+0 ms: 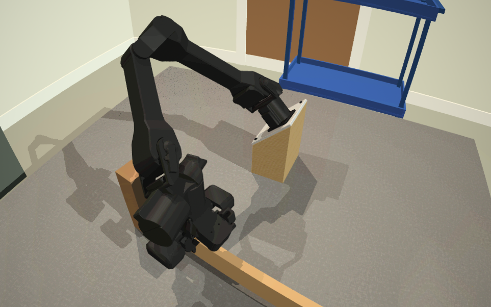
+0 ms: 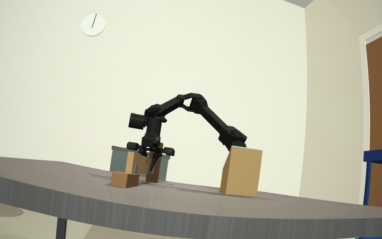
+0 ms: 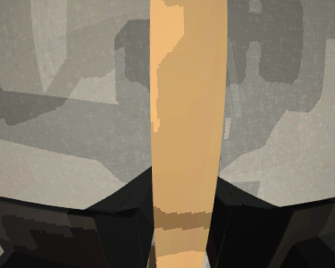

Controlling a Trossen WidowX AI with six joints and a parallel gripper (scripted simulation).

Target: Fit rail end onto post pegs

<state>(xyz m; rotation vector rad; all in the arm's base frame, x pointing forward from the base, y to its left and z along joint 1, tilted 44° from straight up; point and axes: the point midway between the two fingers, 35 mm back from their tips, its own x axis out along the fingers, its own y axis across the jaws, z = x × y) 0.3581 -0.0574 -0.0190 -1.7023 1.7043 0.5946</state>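
We see the black arm (image 1: pixel 146 87) (image 2: pixel 213 117) rising from a wooden stand (image 1: pixel 269 156) (image 2: pixel 242 172) on the worktop (image 1: pixel 392 190) (image 2: pixel 186 205) (image 3: pixel 301 165) and bending down to the bed rail (image 1: pixel 262 282) (image 2: pixel 140 163) (image 3: pixel 187 112). The jaws (image 1: pixel 190 243) (image 2: pixel 149 166) are closed on the rail, one finger to each side, as we note in the wrist view. In the exterior view, we find the rail's far end at the bracket (image 2: pixel 136 169) on the low block (image 2: pixel 123 179); its other end points toward the upright post (image 1: pixel 125 193) (image 2: pixel 153 176), with its underside above the worktop. We cannot tell whether rail and post touch, or how far the pegs enter the holes (the arm and rail hide the joint).
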